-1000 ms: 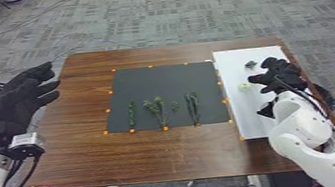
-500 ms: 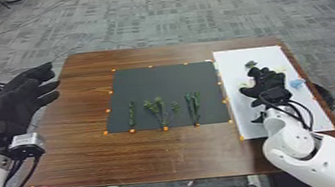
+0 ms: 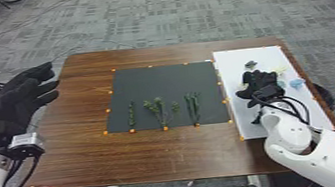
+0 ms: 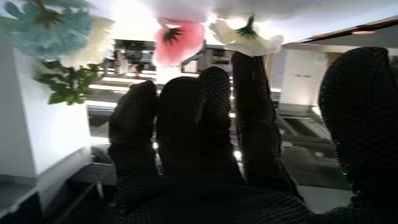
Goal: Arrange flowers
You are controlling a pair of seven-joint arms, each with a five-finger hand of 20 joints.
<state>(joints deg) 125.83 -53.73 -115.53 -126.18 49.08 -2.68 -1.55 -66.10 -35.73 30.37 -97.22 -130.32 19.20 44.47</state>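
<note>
On the brown, wood-grained table (image 3: 91,165) we saw a matte dark mat (image 3: 158,82), rectangular and smooth, holding three lots of green stems (image 3: 161,113) laid lengthwise: a narrow sprig, a leafy branching one and a slim bundle. Beside it lay a long white panel (image 3: 250,125), and our right hand (image 3: 258,84) hung over it in ribbed black fabric, fingers straight and apart, gripping nothing. In the right wrist view we found ruffled flowers near the fingertips — a pale blue one (image 4: 49,35), a fluffy cream one (image 4: 91,46), a smooth-petalled pink one (image 4: 180,44) and a broad white one (image 4: 253,42). Our left hand (image 3: 21,96) was relaxed and open, left of the table.
</note>
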